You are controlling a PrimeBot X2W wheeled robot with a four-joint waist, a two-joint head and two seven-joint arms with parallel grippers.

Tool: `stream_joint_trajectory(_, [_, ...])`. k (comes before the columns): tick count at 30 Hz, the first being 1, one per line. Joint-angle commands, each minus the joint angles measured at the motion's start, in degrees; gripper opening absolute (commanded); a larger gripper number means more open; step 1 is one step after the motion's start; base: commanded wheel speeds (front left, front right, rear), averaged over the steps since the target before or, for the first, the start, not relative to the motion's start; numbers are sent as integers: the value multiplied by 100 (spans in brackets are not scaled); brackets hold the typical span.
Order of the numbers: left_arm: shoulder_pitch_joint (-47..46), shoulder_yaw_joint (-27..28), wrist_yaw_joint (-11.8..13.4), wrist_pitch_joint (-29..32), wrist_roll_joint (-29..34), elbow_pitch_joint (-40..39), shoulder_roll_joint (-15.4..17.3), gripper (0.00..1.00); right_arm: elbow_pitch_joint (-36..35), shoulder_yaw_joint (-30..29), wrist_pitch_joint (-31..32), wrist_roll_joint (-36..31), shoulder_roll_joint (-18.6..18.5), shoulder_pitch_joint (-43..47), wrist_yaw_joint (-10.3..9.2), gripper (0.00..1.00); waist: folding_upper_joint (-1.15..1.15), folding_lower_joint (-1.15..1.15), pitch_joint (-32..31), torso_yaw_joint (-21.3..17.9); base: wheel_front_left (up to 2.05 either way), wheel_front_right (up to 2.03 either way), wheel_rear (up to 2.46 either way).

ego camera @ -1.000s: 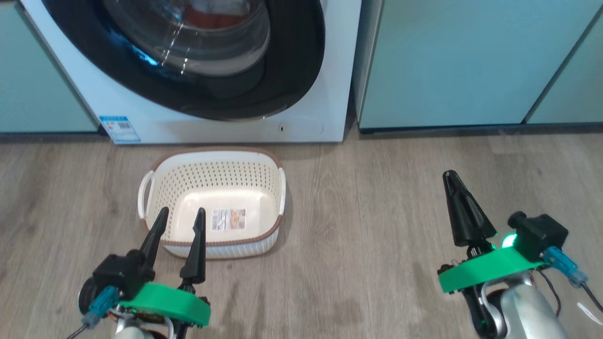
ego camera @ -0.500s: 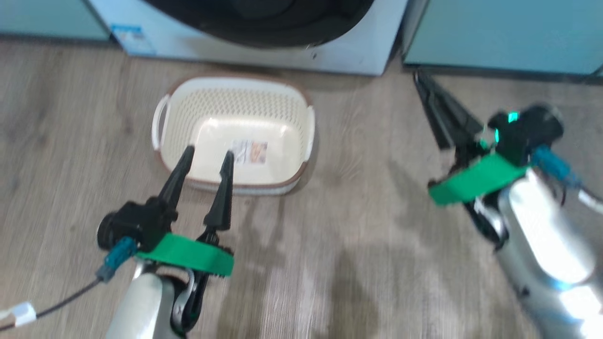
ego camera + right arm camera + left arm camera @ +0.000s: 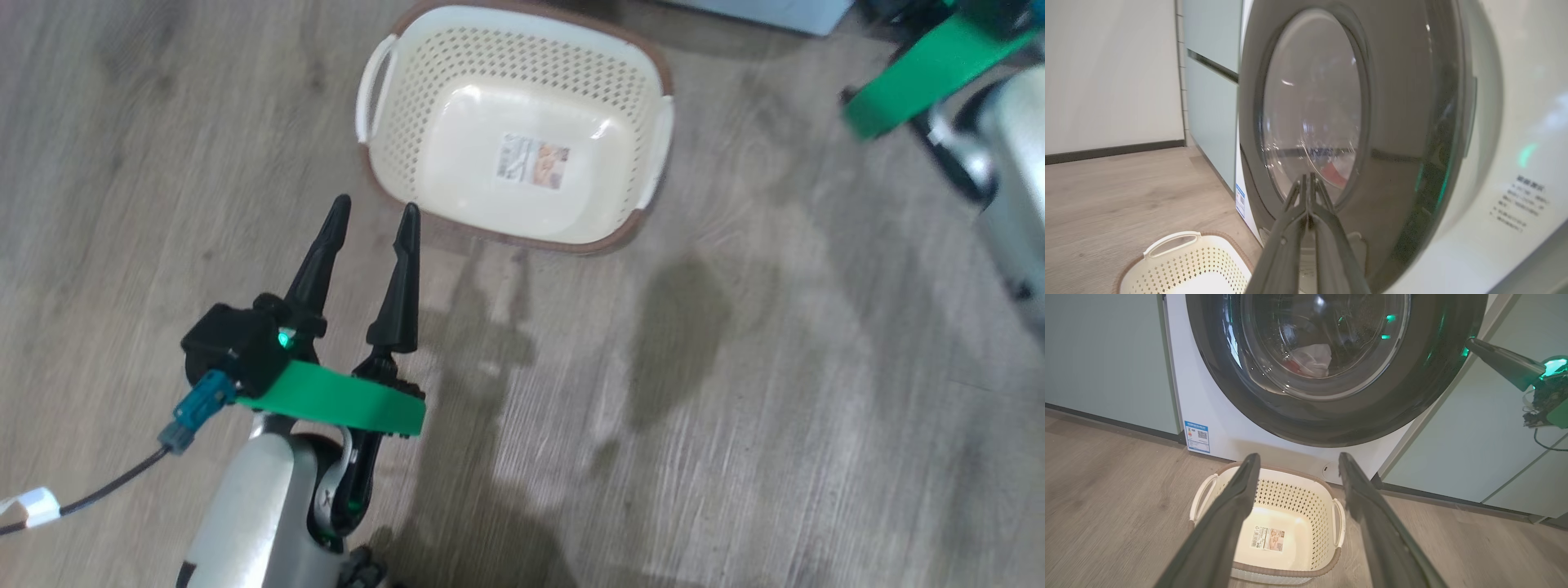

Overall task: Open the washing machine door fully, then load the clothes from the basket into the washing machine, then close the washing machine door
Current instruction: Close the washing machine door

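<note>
Basket (image 3: 408, 122) sits empty on the floor just in front of the washer (image 3: 1208, 408). Clothes (image 3: 1312, 359) show behind the door (image 3: 1412, 396) glass and the door looks shut, so prob. the last step is done or nearly; next, if anything, a check push w/ the right pincer (image 3: 1308, 179), fingers together, near the door's right edge. Left pincer (image 3: 375, 204) hangs apart, empty, beside the basket. Vs 1 s ago: head cam tipped down (basket itself not moved) and right arm moved toward the door.

We see the basket (image 3: 1294, 494) sitting on the floor (image 3: 1106, 490) just in front of the washing machine (image 3: 1208, 404), the clothes (image 3: 1312, 359) inside it behind the door (image 3: 1298, 424), and cabinets (image 3: 1102, 355) on both sides.
</note>
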Motion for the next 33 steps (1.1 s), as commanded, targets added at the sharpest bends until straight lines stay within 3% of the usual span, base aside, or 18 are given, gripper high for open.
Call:
stream_joint_trajectory(1, [-143, 137, 15, -56, 12, -239, 51, 100, 62, -92, -28, 6, -45, -170, -1, 0, 0, -1, 185, 201, 0, 0, 0])
stream_joint_trajectory(8, [-239, 26, 106, -56, -137, -347, 51, 100, 1360, -469, 105, -420, 72, -1053, -1, 0, 0, -1, 344, 447, 0, 0, 0])
stream_joint_trajectory(22, [-300, -61, 149, -56, -166, -363, 51, 100, 2724, -557, 219, -699, 258, -2282, -1, 0, 0, -1, 540, 548, 0, 0, 0])
stream_joint_trajectory(33, [-296, -96, 155, -56, -141, -390, 51, 100, 3774, -1369, 193, -1348, 434, -3170, -1, 0, 0, -1, 620, 618, 0, 0, 0])
